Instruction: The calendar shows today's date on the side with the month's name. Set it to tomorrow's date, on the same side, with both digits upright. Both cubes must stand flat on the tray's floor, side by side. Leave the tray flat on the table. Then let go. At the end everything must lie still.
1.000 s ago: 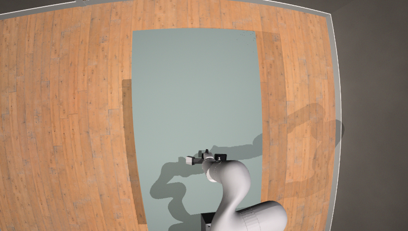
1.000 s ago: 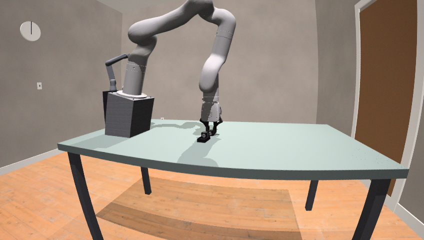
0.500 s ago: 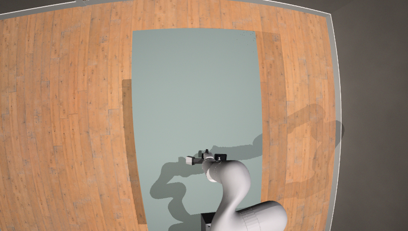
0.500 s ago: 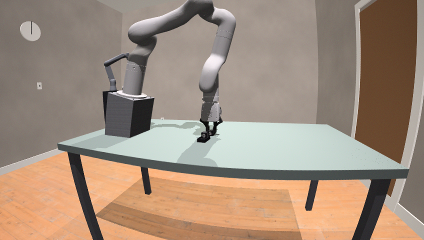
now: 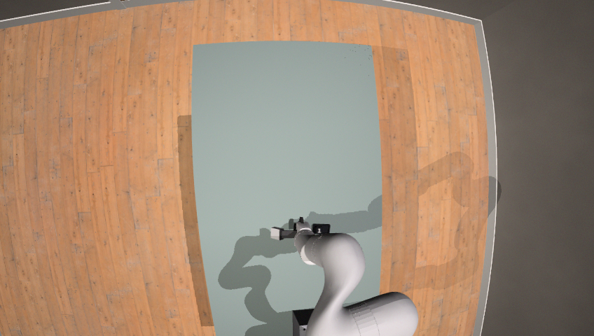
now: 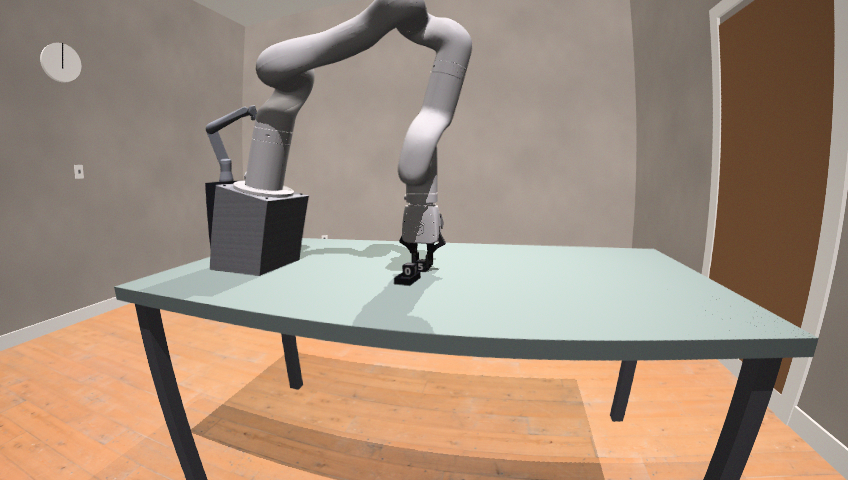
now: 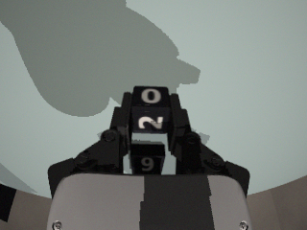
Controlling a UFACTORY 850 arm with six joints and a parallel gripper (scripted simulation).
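Calendar: on the pale green table [image 5: 287, 124] [image 6: 565, 297] [image 7: 249, 72], beneath the arm's wrist; its black tray [image 6: 406, 280] is partly hidden by what stands in it.
Cube at the fingers: the far cube [image 6: 421, 265] [image 7: 150, 112] shows a 5 in the exterior view, and a 0 and a 2 in the wrist view.
Gripper: the pincer [image 5: 298, 225] [image 6: 421, 261] [image 7: 150, 105] is clenched on the far cube, one finger on either side.
Other cube: the near cube [image 5: 319, 229] [image 6: 408, 270] [image 7: 147, 161] shows a 0 to the exterior view, a 1 from the top and a 9 or 6 to the wrist view.
Facing: the 0 and 5 both point toward the exterior view and look upright there; the far cube's 2 lies on its side in the wrist view.
Long axis: the tray seems to run away from the exterior view, across the table; its far end is hidden.
Seating: whether the far cube touches the tray's floor, I cannot tell.
Arm: the grey arm [image 5: 345, 257] [image 6: 446, 77] arches over from its dark pedestal [image 5: 300, 318] [image 6: 236, 237], the wrist pointing down.
Background: only the exterior view shows the wall clock [image 6: 60, 62] and brown door [image 6: 773, 178].
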